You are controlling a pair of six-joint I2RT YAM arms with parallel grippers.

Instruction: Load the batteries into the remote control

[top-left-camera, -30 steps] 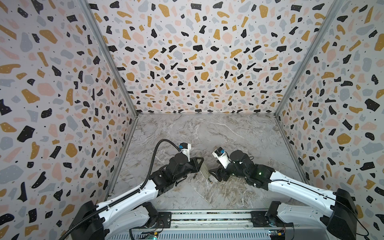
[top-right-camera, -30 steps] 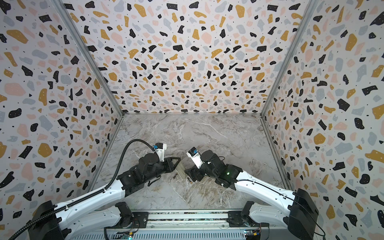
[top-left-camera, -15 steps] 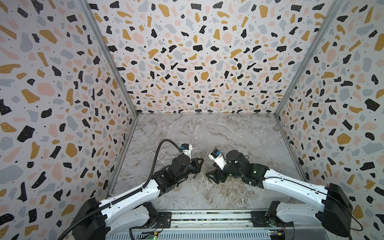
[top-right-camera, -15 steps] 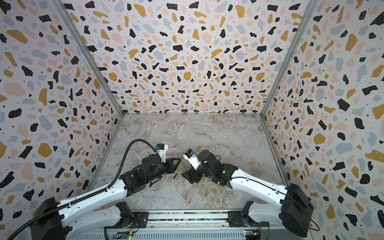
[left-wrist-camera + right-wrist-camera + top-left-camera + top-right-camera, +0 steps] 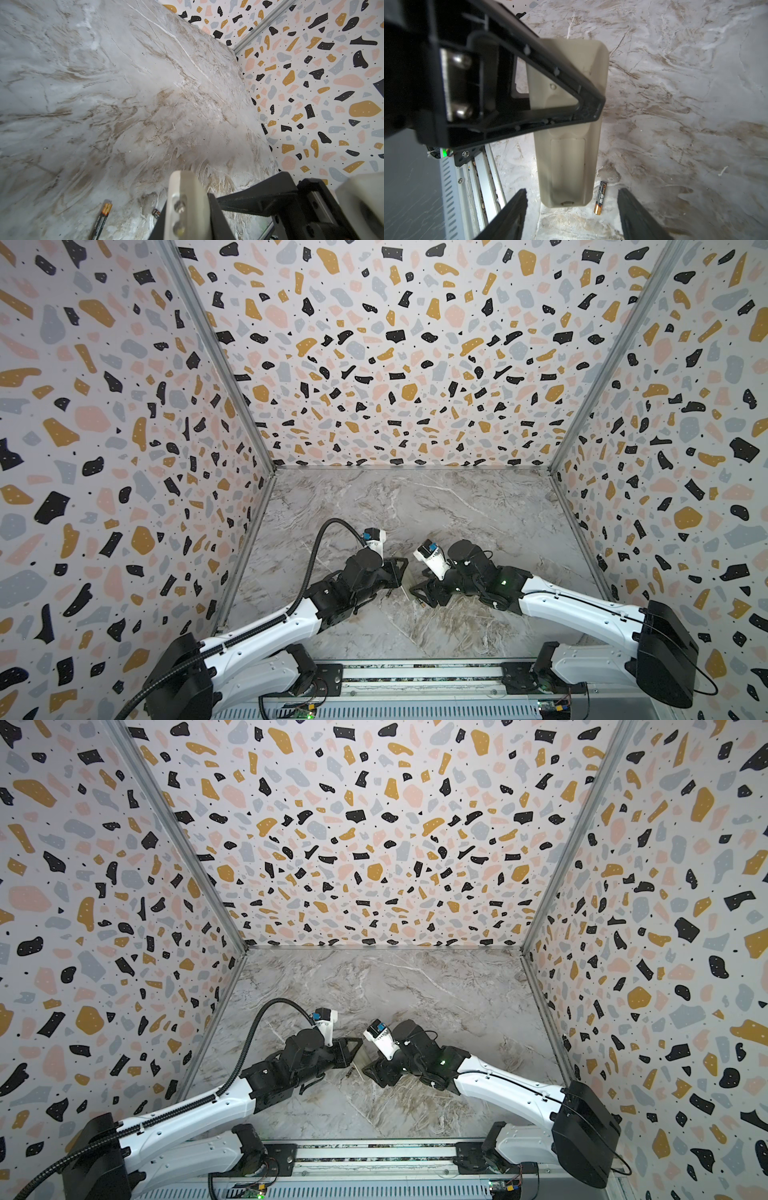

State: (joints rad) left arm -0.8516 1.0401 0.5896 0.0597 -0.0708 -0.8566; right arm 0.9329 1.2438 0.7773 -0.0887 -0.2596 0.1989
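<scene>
Right wrist view: the right hand (image 5: 572, 190) is spread, a battery (image 5: 600, 197) lying on the desk (image 5: 685, 104) between its fingers (image 5: 512, 214). The left hand (image 5: 588, 113) pinches the tilted remote (image 5: 566, 166), its low end beside the battery.

remote (image 5: 566, 162): off-white plastic, matt, smooth, slightly grimy. battery (image 5: 600, 197): glossy dark wrap, shiny coppery end. tabletop (image 5: 675, 104): marble-look, smooth, low sheen, brown scuffs. walls (image 5: 374, 344): matt terrazzo print. screws (image 5: 461, 59): bright metal. rail (image 5: 481, 172): ribbed pale metal.
</scene>
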